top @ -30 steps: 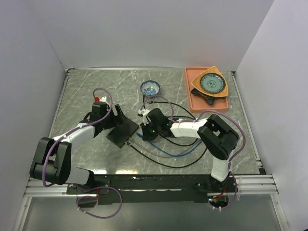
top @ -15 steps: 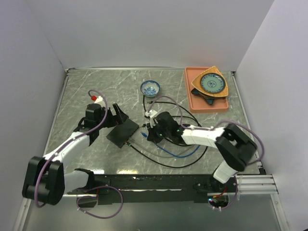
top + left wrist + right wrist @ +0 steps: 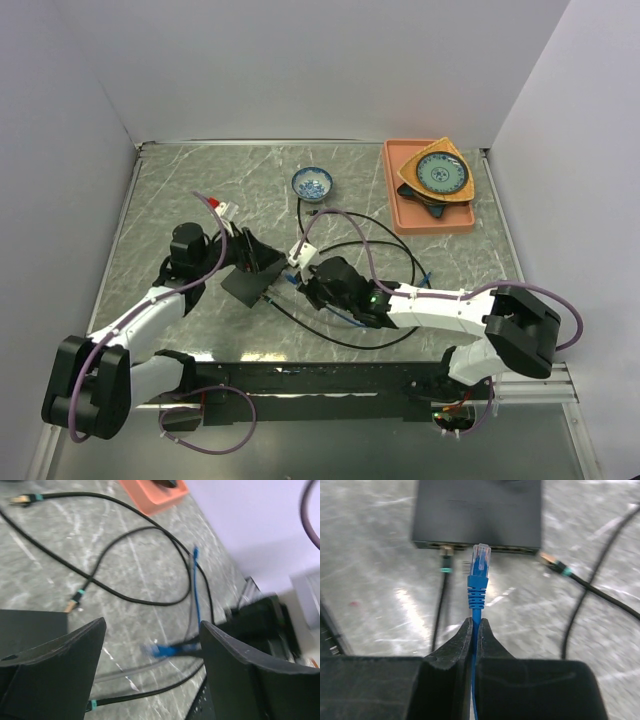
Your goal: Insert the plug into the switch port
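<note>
Both arms have white links between bulky black joints. A purple cable (image 3: 226, 245) runs along the left arm (image 3: 150, 305), another along the right arm (image 3: 440, 308). The left gripper (image 3: 152, 630) has matte-black, wedge-shaped fingers (image 3: 50, 670)

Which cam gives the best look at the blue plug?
Right wrist: the blue plug sits sharp and centred, held in the right claw, tip facing the switch. Left wrist shows only a blurred blue patch; in the top view it is too small to make out.

Upper middle: we log a small blue-patterned bowl (image 3: 312, 184) on the grey marble table (image 3: 170, 180). Upper right: an orange tray (image 3: 398, 216) carries stacked plates (image 3: 443, 175). Black cables (image 3: 155, 603) loop across the centre.
</note>
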Robot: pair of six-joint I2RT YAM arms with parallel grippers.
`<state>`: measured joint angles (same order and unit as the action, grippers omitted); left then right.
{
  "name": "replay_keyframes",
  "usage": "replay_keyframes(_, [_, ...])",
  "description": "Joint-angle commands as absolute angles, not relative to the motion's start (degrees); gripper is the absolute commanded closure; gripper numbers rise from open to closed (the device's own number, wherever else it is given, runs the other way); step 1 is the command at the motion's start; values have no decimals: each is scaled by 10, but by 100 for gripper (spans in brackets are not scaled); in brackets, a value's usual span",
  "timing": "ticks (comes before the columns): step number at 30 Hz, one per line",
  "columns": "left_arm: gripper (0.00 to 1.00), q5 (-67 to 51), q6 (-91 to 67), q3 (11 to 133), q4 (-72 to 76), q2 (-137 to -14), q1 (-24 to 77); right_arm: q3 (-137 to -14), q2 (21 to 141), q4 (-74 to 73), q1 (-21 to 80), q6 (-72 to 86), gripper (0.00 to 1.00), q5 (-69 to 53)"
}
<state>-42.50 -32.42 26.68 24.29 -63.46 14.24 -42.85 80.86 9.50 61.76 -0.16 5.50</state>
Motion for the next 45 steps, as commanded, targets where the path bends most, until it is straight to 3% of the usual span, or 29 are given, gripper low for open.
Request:
replay_keyframes(1, [21,-478,-305,277,273,-618,155,-449,796,105,619,-8,100,142])
replay_keyframes(23, [46,-420,-315,321,254,-691,218,-443,737,113,632,-11,100,143])
replay_keyframes(27, [61,-419,-317,329,250,-693,228,-446,740,111,635,-10,100,147])
replay_keyframes(29, [78,-415,-317,330,250,-693,230,-449,742,112,637,-11,100,147])
replay_keyframes(30, [93,-417,-319,330,251,-693,233,-450,744,112,638,-10,100,149])
replay_keyframes(31, [99,-419,-318,331,250,-693,234,-452,747,110,638,-9,100,154])
replay_keyframes(34, [99,-419,-311,337,236,-691,239,-459,752,105,639,-3,100,164])
replay_keyframes(36, [99,-409,-312,335,237,-686,242,-462,752,107,638,-2,88,165])
replay_keyframes(37, [99,-407,-314,333,238,-680,242,-464,752,110,638,-1,76,173])
replay_keyframes(40, [99,-400,-313,332,233,-672,242,-468,751,117,637,17,61,174])
replay_keyframes(45, [99,-397,-316,329,236,-665,242,-477,759,126,637,22,55,168])
